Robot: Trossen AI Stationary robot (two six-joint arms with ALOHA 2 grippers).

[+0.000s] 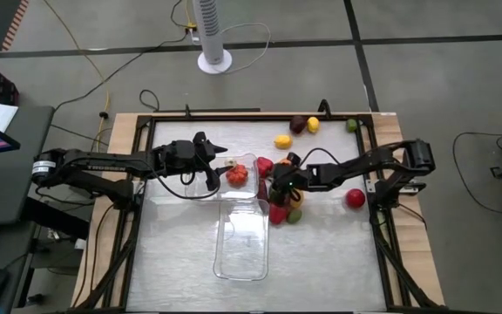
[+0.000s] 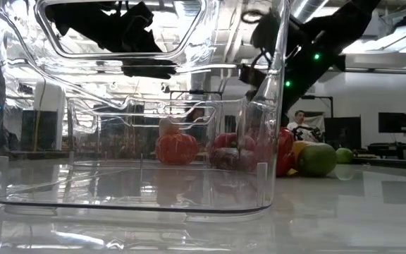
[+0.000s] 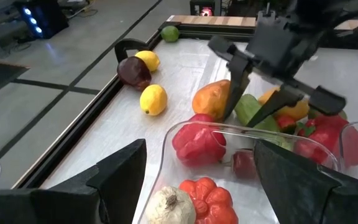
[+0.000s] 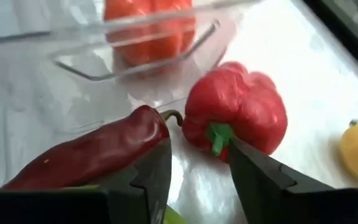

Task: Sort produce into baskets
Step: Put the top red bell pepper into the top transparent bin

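Observation:
Two clear baskets lie on the table: a far one (image 1: 234, 181) and a near one (image 1: 242, 240). The far basket holds an orange-red tomato (image 3: 209, 200) and a whitish garlic (image 3: 169, 208). My left gripper (image 1: 211, 173) hangs open above that basket's left end, empty. My right gripper (image 1: 274, 185) is open and low at a cluster of produce just right of the baskets. Its fingers stand on either side of the green stem (image 4: 216, 135) of a red bell pepper (image 4: 241, 112). A dark red chili (image 4: 92, 155) lies beside one finger.
A lemon (image 1: 282, 140), a maroon piece (image 1: 298, 124), a yellow piece (image 1: 313, 124) and a lime (image 1: 352, 125) lie toward the far right. A red fruit (image 1: 355, 198) lies at the right. A black frame (image 1: 380, 174) borders the table.

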